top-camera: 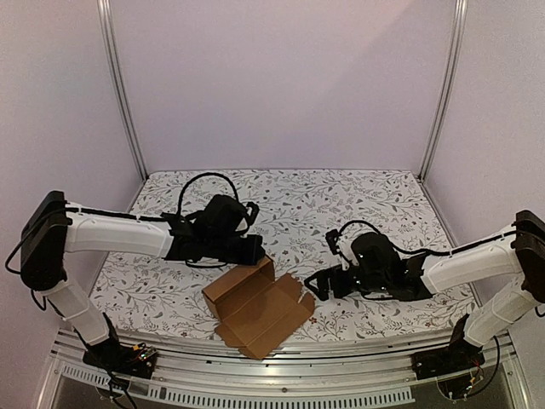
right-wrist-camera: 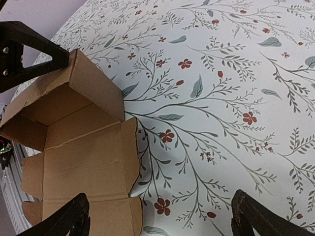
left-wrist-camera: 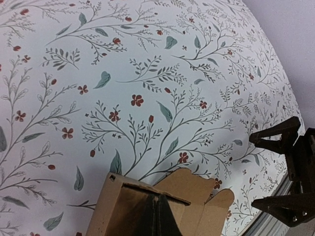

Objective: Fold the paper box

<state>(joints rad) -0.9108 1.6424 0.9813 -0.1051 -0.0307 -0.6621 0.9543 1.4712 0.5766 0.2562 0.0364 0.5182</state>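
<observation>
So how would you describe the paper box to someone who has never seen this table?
On the table with the white floral cloth, look near the front edge, between the left gripper and right gripper. The paper box is a plain brown cardboard sheet with flaps, several walls raised; nothing else on the cloth is brown.

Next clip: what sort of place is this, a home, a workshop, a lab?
Probably a lab recording booth: plain pale panels in aluminium posts enclose a floral-clothed table, and the left arm and right arm stand on a metal rail at its near edge.
</observation>
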